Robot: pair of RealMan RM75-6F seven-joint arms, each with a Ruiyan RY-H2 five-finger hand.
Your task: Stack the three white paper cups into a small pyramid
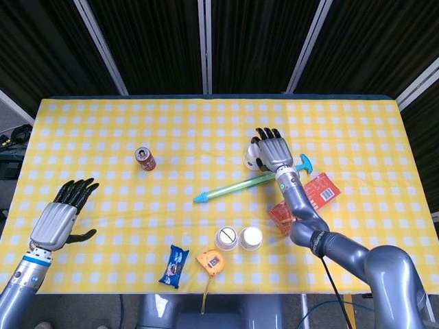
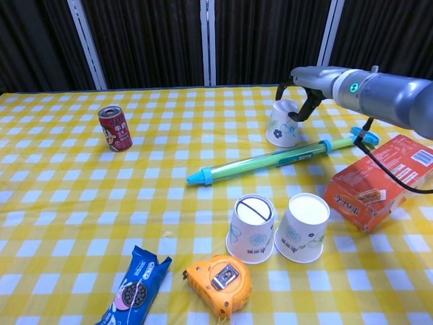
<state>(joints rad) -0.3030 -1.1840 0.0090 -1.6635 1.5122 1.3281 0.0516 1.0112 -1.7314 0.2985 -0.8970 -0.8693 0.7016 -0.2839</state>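
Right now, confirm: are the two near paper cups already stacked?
No. The two near paper cups stand upside down beside each other on the tablecloth.

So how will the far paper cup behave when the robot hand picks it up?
The far paper cup is thin-walled and probably very light, so a firm squeeze from the right robot hand may dent it. It stands upside down, slightly tilted, so a sideways nudge could tip it and let it roll toward the green water squirter.

I'm curling my right hand (image 2: pixel 298 95) over the far cup (image 2: pixel 283 123); two cups (image 2: pixel 251 229) are sitting inverted side by side.
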